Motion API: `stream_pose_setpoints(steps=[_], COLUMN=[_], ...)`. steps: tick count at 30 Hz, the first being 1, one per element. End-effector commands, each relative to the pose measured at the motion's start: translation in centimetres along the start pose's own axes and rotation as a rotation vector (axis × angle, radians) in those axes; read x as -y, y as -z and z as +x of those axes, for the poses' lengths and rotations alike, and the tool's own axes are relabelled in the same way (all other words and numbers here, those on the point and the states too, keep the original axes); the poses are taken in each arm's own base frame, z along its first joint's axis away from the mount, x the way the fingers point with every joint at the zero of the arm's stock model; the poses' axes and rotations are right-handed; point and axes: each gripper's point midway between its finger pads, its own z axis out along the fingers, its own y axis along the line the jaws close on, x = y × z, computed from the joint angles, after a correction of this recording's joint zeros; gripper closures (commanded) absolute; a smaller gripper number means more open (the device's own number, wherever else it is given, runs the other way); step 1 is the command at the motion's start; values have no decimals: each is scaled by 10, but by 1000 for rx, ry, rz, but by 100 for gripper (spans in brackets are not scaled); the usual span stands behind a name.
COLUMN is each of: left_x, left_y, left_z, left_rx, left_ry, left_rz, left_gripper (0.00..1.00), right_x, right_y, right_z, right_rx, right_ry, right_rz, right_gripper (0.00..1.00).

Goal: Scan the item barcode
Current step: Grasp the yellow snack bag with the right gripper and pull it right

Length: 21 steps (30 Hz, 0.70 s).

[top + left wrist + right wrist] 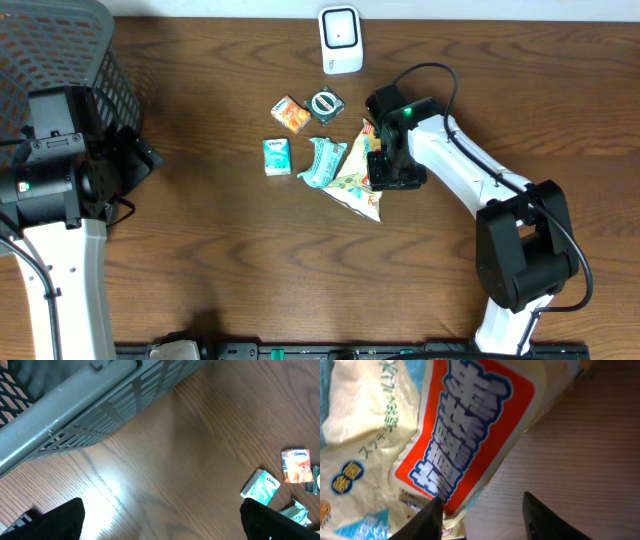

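A cream snack bag with a red label (357, 183) lies flat at the table's middle. In the right wrist view the snack bag (445, 435) fills the left side. My right gripper (383, 166) is down at its right edge. That right gripper (481, 519) is open, and the bag's edge reaches just past the left finger (422, 522) into the gap; the other finger is over bare wood. The white scanner (340, 40) stands at the back. My left gripper (162, 525) is open over bare wood, far to the left.
Beside the bag lie a teal wrapper (322, 163), a teal tissue pack (277, 156), an orange pack (290, 114) and a square green tin (326, 104). A grey basket (60, 50) fills the back left corner.
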Motion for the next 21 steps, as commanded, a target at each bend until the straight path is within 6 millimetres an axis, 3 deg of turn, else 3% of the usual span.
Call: stream_pose_setpoints(steps=[1, 3, 7, 13, 17, 21], left_x=[-1, -1, -1, -1, -1, -1], left_y=[0, 0, 0, 0, 0, 0], left_z=[-1, -1, -1, -1, -1, -1], left_rx=[3, 3, 3, 3, 3, 3], left_ry=[12, 12, 12, 12, 12, 12], left_rz=[-4, -4, -4, -4, -4, -4], left_gripper=[2, 2, 2, 3, 2, 2], right_x=[22, 37, 65, 102, 99, 69], right_y=[-3, 0, 10, 60, 88, 84], right_z=[-5, -11, -25, -41, -49, -48], right_rx=[32, 68, 146, 214, 233, 210], right_ry=[-15, -14, -20, -33, -45, -43], right_rz=[118, 207, 375, 599, 582, 414], right_gripper=[57, 56, 44, 42, 35, 20])
